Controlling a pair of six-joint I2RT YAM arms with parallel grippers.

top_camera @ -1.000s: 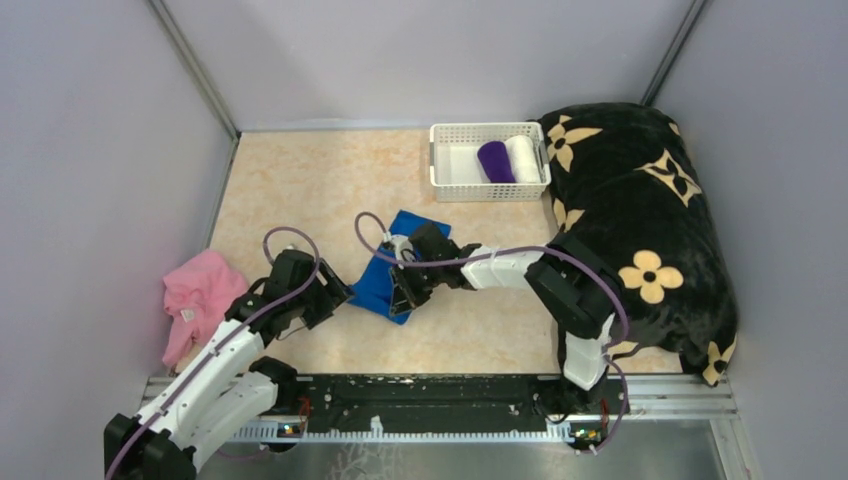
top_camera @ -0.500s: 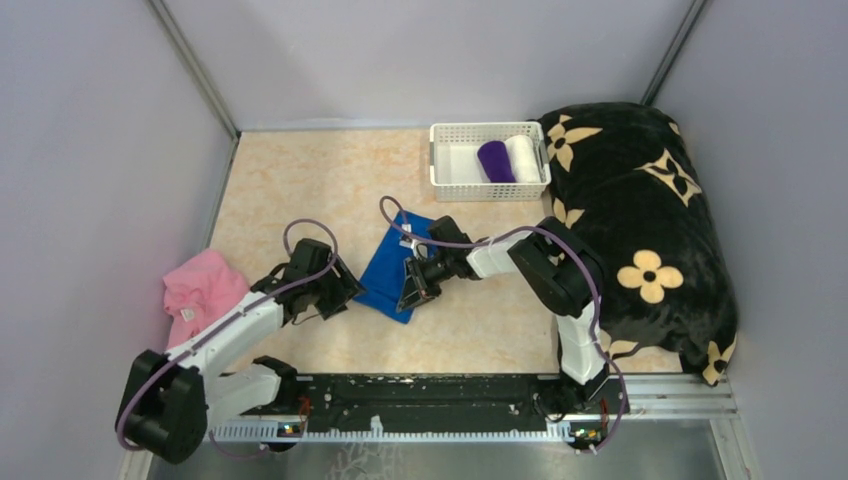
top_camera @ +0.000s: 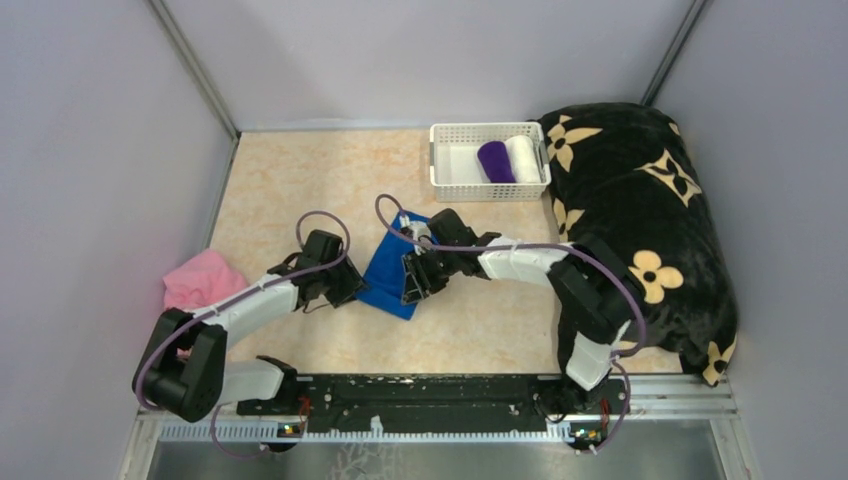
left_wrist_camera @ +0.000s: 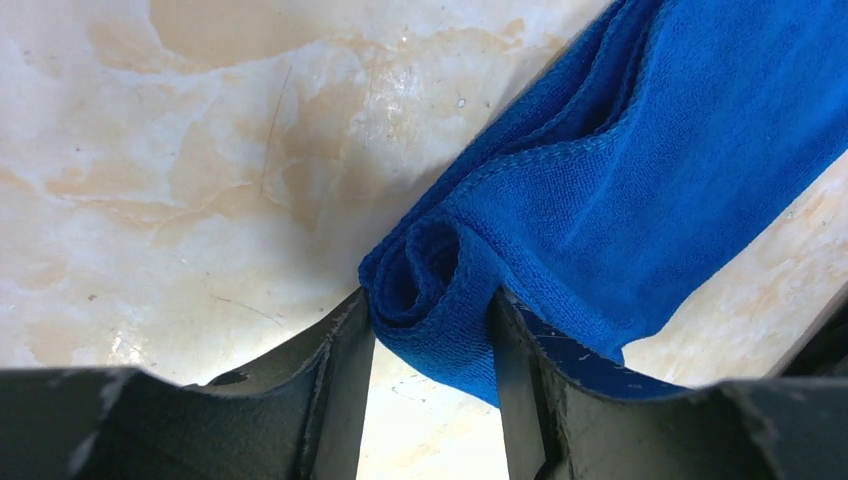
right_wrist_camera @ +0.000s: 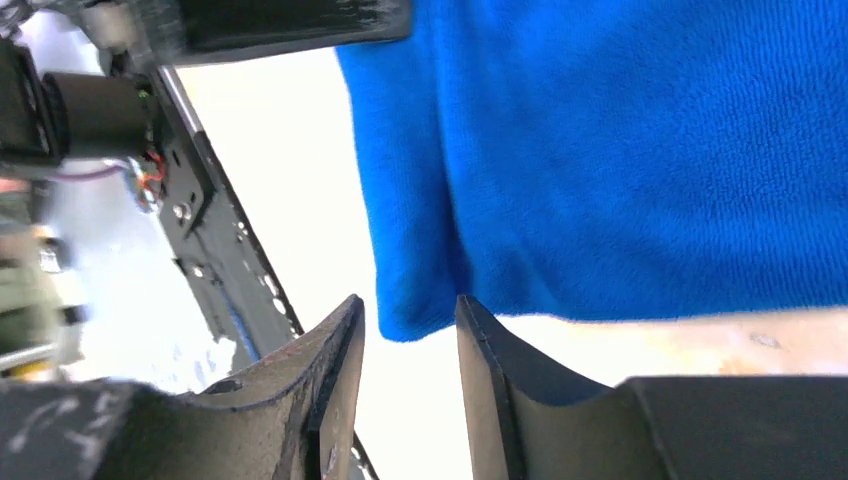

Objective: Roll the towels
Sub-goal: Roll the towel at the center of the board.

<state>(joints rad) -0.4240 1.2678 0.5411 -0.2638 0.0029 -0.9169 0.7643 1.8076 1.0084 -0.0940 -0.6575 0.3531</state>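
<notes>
Blue towel [top_camera: 385, 278] flat mid-table, near end curled; purple towel [top_camera: 494, 160] & white towel [top_camera: 523, 157] rolled in basket.

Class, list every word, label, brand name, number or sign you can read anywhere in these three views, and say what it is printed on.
None: no readable text appears in any view.
The blue towel, the white basket and the flowered black blanket carry no lettering; the flowers are only a pattern.
The pink cloth shows a small pale patch, too small to tell whether it is a label.
</notes>
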